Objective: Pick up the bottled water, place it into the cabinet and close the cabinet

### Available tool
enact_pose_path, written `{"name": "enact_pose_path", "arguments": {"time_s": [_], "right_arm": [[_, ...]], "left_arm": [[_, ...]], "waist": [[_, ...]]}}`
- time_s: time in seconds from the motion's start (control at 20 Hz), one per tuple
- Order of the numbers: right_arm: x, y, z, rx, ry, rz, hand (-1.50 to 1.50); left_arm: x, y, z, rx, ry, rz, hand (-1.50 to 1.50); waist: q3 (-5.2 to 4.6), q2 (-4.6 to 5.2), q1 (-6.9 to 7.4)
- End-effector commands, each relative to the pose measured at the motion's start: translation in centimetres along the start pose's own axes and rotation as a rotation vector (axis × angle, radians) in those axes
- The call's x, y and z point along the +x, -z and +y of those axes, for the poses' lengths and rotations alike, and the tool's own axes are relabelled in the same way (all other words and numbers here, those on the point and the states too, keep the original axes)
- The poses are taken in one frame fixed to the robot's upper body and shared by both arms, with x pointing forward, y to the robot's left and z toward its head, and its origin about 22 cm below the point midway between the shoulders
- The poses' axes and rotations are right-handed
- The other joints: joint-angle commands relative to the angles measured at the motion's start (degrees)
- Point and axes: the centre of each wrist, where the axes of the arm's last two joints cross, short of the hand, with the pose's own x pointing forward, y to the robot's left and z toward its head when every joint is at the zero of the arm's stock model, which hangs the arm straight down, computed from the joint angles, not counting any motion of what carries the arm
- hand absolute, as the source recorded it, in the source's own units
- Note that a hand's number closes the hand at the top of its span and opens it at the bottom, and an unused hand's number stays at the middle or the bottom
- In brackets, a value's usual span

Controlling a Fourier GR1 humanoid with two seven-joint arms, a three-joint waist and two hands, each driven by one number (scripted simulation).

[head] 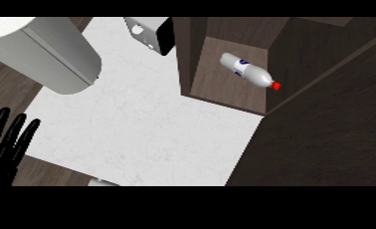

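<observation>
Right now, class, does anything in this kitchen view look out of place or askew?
Only the bottled water: it lies on its side inside the open cabinet, red cap toward the door, instead of standing upright. Nothing looks spilled or damaged.

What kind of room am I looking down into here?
Most likely a kitchen. A white marbled counter runs beside a dark wood cabinet, open, with a water bottle lying on its side inside. A black hand rests open at the left edge.

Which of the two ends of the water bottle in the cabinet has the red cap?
The bottled water lies on its side inside the cabinet; the red cap is on its lower-right end, toward the open door, while the upper-left end is its plain base.
</observation>
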Motion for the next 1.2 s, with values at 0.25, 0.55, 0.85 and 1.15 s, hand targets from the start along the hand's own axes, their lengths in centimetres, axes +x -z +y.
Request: {"name": "enact_pose_path", "arguments": {"time_s": [0.25, 0.55, 0.85, 1.15], "right_arm": [[0.9, 1.7, 0.0, 0.099, -0.068, 0.001, 1.50], [0.5, 1.8, -0.1, 0.060, -0.019, -0.021, 1.50], [-0.5, 1.9, 0.8, 0.120, 0.110, -0.043, 1.50], [-1.1, 1.8, 0.3, 0.040, 0.143, -0.045, 1.50]], "left_arm": [[0.4, 0.1, 0.8, -0.008, 0.006, 0.004, -1.50], [0.8, 0.3, 1.2, -0.009, 0.012, -0.016, -1.50], [0.9, 0.6, 1.0, -0.034, 0.004, -0.027, -1.50], [1.3, 0.8, 1.5, -0.046, 0.006, -0.031, -1.50]], "waist": [[-0.25, 0.15, -0.40], [-0.19, 1.02, -0.36], [-0.02, 2.46, 1.94], [0.13, 3.07, 2.54]]}}
